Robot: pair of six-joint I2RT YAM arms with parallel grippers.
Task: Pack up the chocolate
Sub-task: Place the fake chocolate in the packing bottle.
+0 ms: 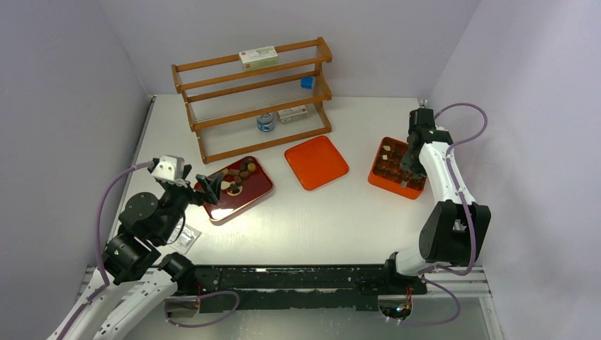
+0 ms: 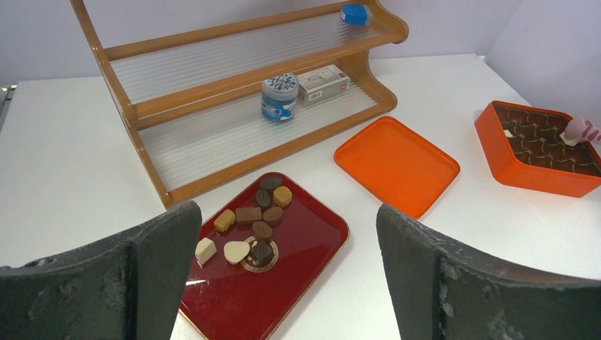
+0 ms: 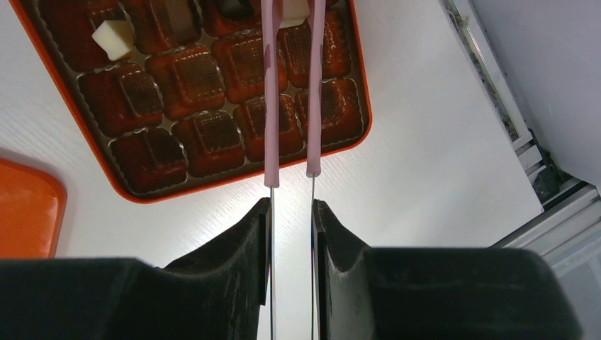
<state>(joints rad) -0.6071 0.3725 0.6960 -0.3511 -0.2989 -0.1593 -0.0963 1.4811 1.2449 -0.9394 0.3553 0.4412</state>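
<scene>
Several chocolates (image 1: 237, 176), dark, light brown and cream, lie on the far half of a dark red tray (image 1: 248, 200); the left wrist view shows them (image 2: 254, 221) on the tray (image 2: 290, 283). My left gripper (image 1: 208, 186) (image 2: 287, 210) is open and empty high above the tray's near left side. My right gripper (image 1: 411, 167) (image 3: 292, 202) is shut on pink tongs (image 3: 270, 106) above the orange box (image 1: 394, 189) (image 3: 212, 193) of brown cups. The box holds a few pieces, at least two of them cream (image 3: 113, 39). The tong tips are cut off at the top of the right wrist view.
An orange lid (image 1: 317, 161) (image 2: 397, 163) lies between tray and box. A wooden rack (image 1: 251, 99) (image 2: 241, 106) at the back holds a jar (image 2: 280, 97) and small boxes. A small clear packet (image 1: 186, 237) lies by the left arm. Walls close in on both sides.
</scene>
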